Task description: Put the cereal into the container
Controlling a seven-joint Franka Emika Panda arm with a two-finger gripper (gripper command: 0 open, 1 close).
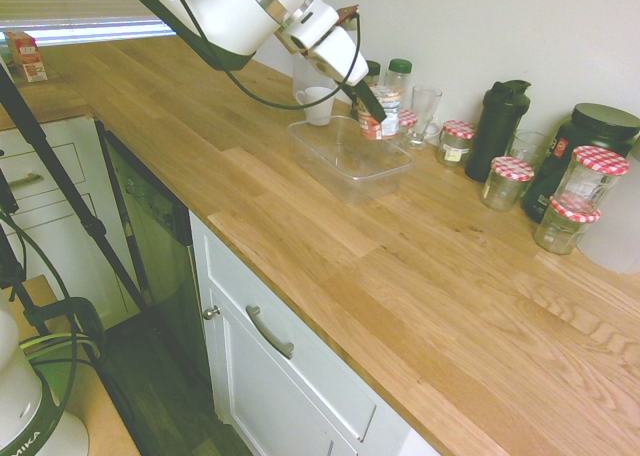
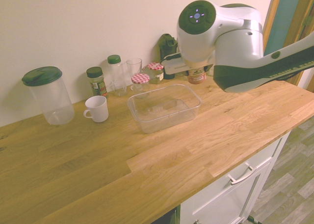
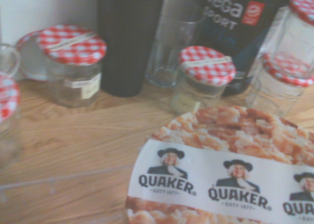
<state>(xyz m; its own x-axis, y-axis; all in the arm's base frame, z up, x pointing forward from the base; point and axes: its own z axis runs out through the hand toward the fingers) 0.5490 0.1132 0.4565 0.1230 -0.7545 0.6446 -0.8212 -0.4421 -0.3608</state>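
A Franka arm's gripper [image 1: 372, 114] is clamped on the cup [image 1: 378, 122] of Quaker cereal and holds it in the air above the far rim of the tub [image 1: 350, 157], on an oak kitchen counter [image 1: 420, 266]. The fingers pinch the cup's side wall, and the cup hangs nearly upright. From the wrist, its printed wrapper fills the lower part of the picture, with the foil-like top facing the camera.

The cup looks light and fairly stiff, a thin-walled single serving, likely to dent if squeezed hard; the glossy wrapper may be a little slippery. The side wall, where the fingers sit now, seems the sensible place to hold it, clear of the soft foil top.

The tub, clear and shallow with rounded corners, stands empty, nearer the counter's front than the row of things along the wall. It is much wider than the cup, so dropping the cup in should call for little precision.

Behind the tub a white mug [image 2: 96, 108] stands with nothing visible in it, and a drinking glass [image 2: 133, 67] looks empty. Two small green-lidded bottles [image 2: 96, 80] stand beside it; their contents cannot be made out. Jars with red-checkered lids [image 2: 140, 81] line the wall, along with a dark shaker bottle [image 1: 497, 128] and a black Vega tub [image 1: 585, 141]. At the far end of the counter a large clear canister [image 2: 49, 96] with a green lid appears empty.
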